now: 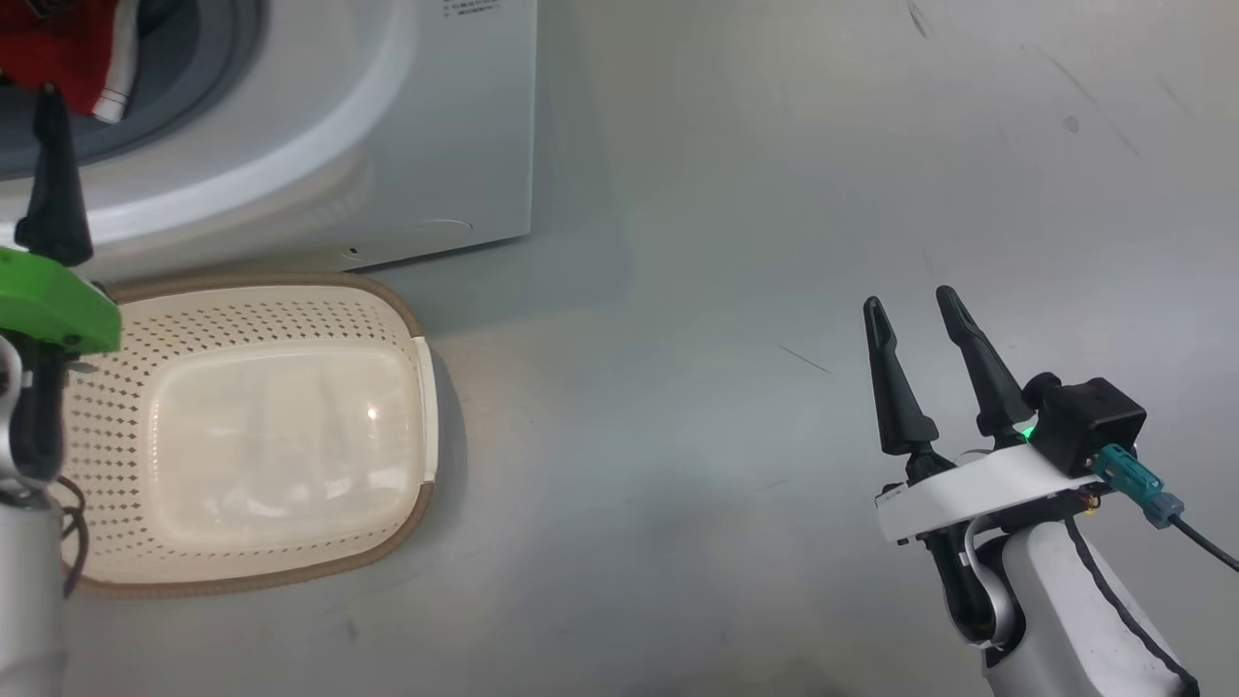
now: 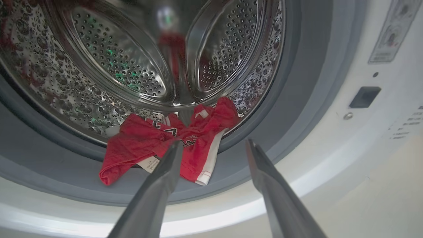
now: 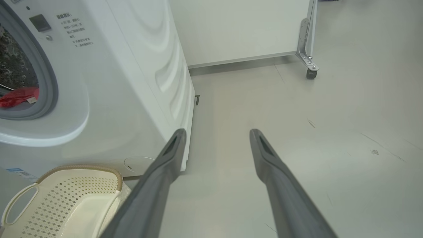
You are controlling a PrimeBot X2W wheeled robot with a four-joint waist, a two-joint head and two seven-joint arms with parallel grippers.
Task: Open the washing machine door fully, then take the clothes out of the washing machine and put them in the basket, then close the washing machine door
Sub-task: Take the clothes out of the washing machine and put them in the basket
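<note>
The washing machine [image 2: 363,132] stands with its mouth uncovered; the washing machine door is out of view. Red clothes [image 2: 165,145] with white trim lie at the drum's front lip, draped over the grey seal [image 2: 284,99]. My left gripper [image 2: 213,142] is open just before them, its left finger crossing the fabric in the wrist view; touch cannot be told. In the head view one left finger [image 1: 50,165] points at the clothes [image 1: 58,48]. The cream basket [image 1: 116,436] sits on the floor below the machine, its bottom bare. My right gripper [image 1: 912,298] hovers open over the floor, holding nothing.
In the right wrist view the machine's side [image 3: 148,82] is left of my right gripper [image 3: 217,132], and the basket [image 3: 66,198] is at the lower left. A white panel on a castor [image 3: 310,72] stands behind. Grey floor [image 1: 726,290] spreads to the right.
</note>
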